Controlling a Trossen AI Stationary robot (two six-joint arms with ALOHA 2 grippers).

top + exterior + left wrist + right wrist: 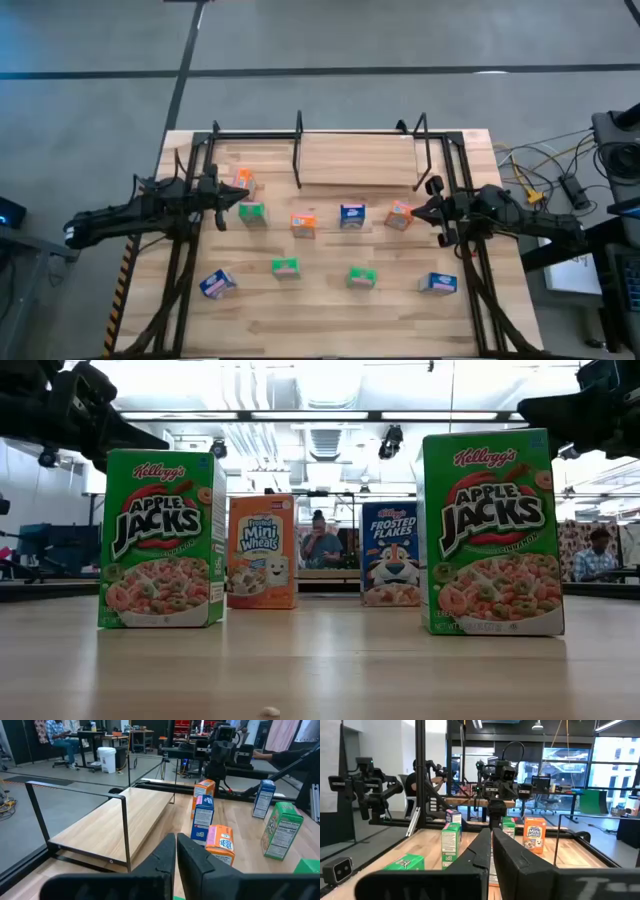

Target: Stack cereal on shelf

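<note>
Shelf (355,158) bare at the table's (330,330) far edge; nine cereal boxes (351,216) scattered across the middle.
Left gripper (222,199) and right gripper (420,211), both pressed together and empty, hover near the side edges. Boxes look light, stiff, crushable; best pinched across narrow sides.

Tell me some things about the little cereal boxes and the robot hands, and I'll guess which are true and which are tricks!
1. The shelf has no cereal boxes on it. True.
2. All the boxes are blue. False: there are blue, green and orange boxes on the table.
3. The left hand is shut and holds nothing. True.
4. The right hand is squeezing a green box. False: it is shut on nothing, beside an orange box.
5. A blue box stands in front of the shelf. True.
6. The green boxes say Frosted Flakes. False: in the low view a green box says Apple Jacks.
</note>
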